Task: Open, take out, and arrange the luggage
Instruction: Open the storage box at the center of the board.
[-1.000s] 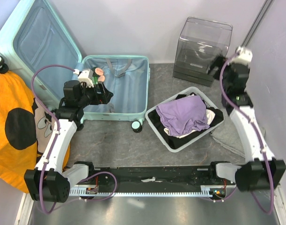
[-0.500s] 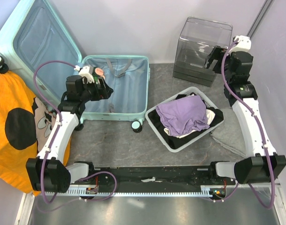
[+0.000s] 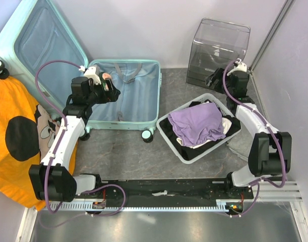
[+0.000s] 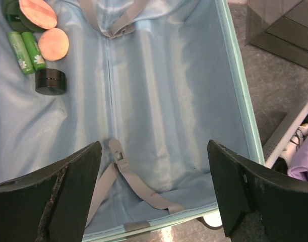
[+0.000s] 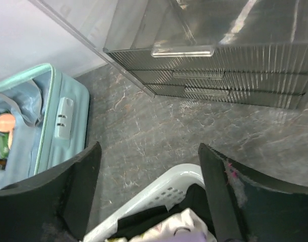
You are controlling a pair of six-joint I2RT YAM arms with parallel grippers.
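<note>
**Pale Walls, Grey Stone-Look Desk**

A plain, pale lavender-white back wall [image 3: 159, 30] runs the whole width of the scene and meets a matching side wall [image 3: 295, 75] in the far right corner. A thin metallic strip [image 3: 272, 30] slants down along that corner. The desk [image 3: 123, 156] has a dark grey, marbled stone pattern with fine pale veins, plainest in the right wrist view. In the far right corner of the desk, close to the back wall, stands a smoky clear plastic drawer unit [image 3: 219, 43] with ribbed drawer fronts. Along the near edge lies a band of brushed metal [image 3: 159, 227]. The light is soft and even, shadows are faint, and bright streaks glint on the drawer unit's top.
</note>
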